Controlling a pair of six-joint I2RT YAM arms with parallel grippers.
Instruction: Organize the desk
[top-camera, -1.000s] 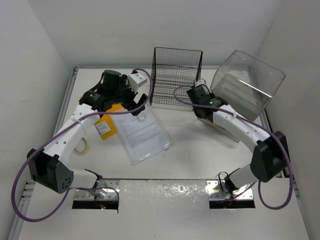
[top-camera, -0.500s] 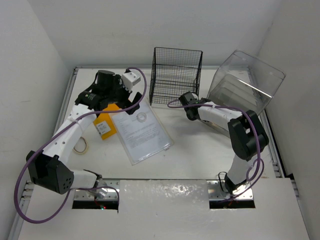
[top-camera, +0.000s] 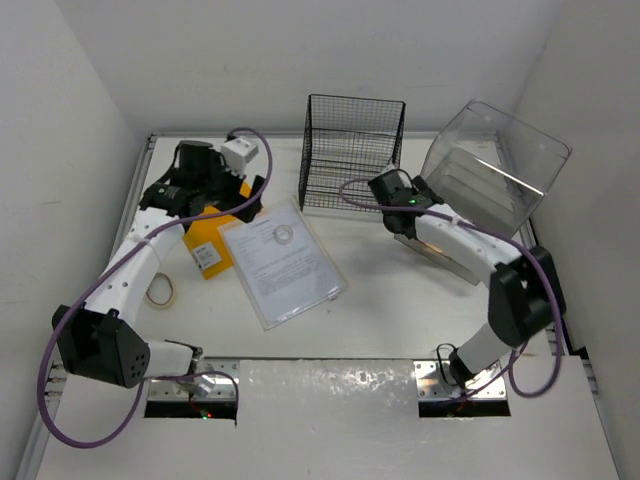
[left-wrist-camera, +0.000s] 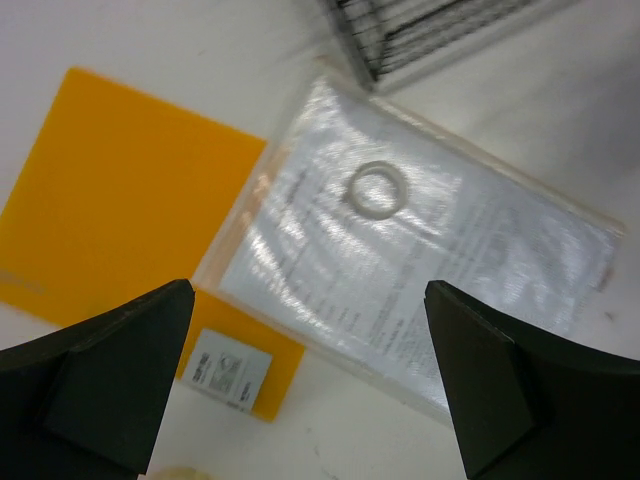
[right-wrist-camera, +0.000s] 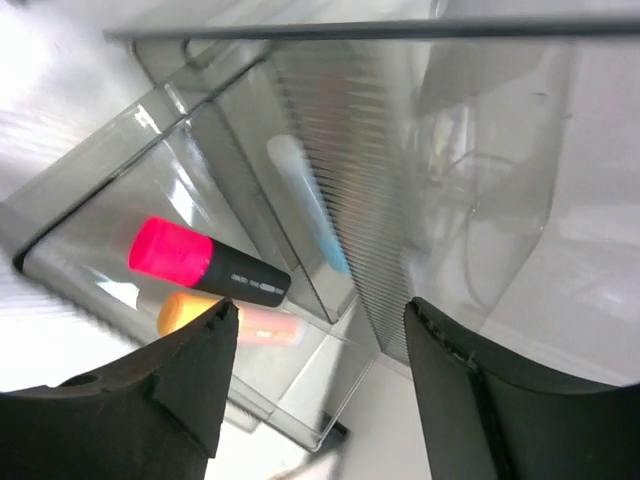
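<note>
Hovering over the yellow folder (left-wrist-camera: 120, 190), left jaws gaped wide; right jaws stood apart before the clear drawer box (top-camera: 495, 175).

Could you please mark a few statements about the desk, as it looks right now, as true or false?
1. The left gripper is open and holds nothing. True.
2. The pink highlighter lies in the wire rack. False: it lies in the clear drawer box, beside an orange highlighter; the wire rack looks empty.
3. A small ring rests on the clear document sleeve. True.
4. The orange folder covers the document sleeve. False: the sleeve's edge overlaps the folder.
5. The right gripper grips a highlighter. False: its fingers stand apart with nothing between them.
</note>
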